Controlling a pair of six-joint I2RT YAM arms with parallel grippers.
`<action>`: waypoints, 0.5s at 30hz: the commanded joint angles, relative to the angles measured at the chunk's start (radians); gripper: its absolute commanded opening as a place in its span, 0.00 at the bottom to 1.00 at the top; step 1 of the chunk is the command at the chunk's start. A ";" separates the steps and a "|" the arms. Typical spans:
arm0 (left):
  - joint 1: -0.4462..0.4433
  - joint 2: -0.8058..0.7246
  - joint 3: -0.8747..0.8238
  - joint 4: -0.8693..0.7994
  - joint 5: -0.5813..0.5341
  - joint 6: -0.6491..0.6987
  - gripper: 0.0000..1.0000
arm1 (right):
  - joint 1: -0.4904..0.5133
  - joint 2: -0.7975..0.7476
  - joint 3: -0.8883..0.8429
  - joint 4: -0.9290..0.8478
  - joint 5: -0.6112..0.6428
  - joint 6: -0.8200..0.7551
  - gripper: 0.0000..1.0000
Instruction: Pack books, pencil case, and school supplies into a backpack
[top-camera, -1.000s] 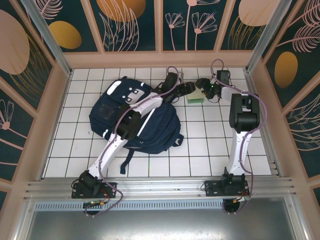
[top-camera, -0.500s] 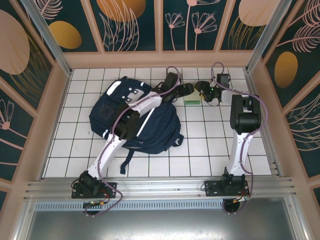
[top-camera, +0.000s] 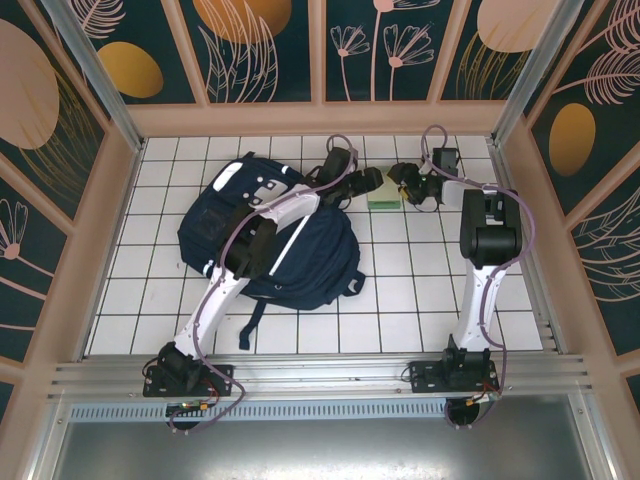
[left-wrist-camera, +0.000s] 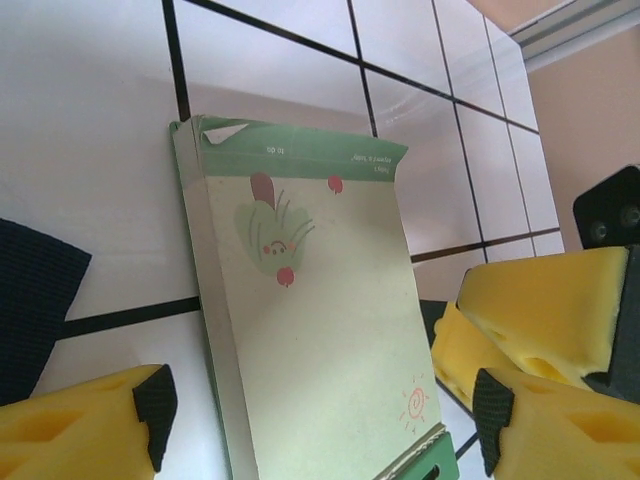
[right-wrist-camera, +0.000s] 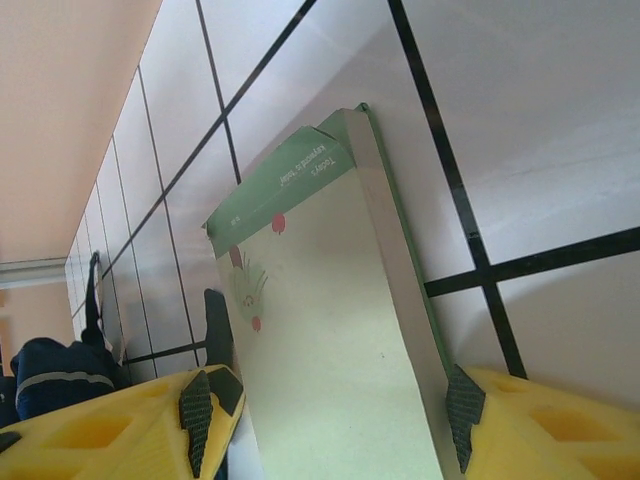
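The pale green pack (top-camera: 384, 199) lies on the white tiles at the back, just right of the navy backpack (top-camera: 320, 262). My left gripper (top-camera: 368, 183) reaches it from the left and my right gripper (top-camera: 403, 180) from the right. In the left wrist view the pack (left-wrist-camera: 320, 300) sits between my open left gripper's (left-wrist-camera: 320, 415) fingers with a gap on each side. In the right wrist view the pack (right-wrist-camera: 330, 330) lies between my right gripper's (right-wrist-camera: 325, 420) fingers: the right pad (right-wrist-camera: 458, 418) meets its edge and the left pad stands slightly off. The books and pencil case are out of view.
A yellow finger of the right gripper (left-wrist-camera: 535, 310) is close beside my left fingers. A corner of the backpack's fabric (left-wrist-camera: 30, 300) lies left of the pack. The enclosure's back wall (top-camera: 320, 118) stands about two tile rows behind.
The right gripper barely moved and its jaws narrowed slightly. The left jaws widened a little. The pack shifted a little to the left.
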 joint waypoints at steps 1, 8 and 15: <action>0.016 0.003 -0.005 0.060 0.058 -0.073 0.75 | 0.031 -0.027 -0.029 -0.013 -0.066 0.029 0.65; 0.015 0.079 0.062 0.087 0.158 -0.129 0.68 | 0.045 -0.023 -0.048 0.054 -0.144 0.100 0.64; 0.016 0.045 -0.003 0.111 0.168 -0.131 0.67 | 0.036 -0.075 -0.086 0.117 -0.177 0.152 0.54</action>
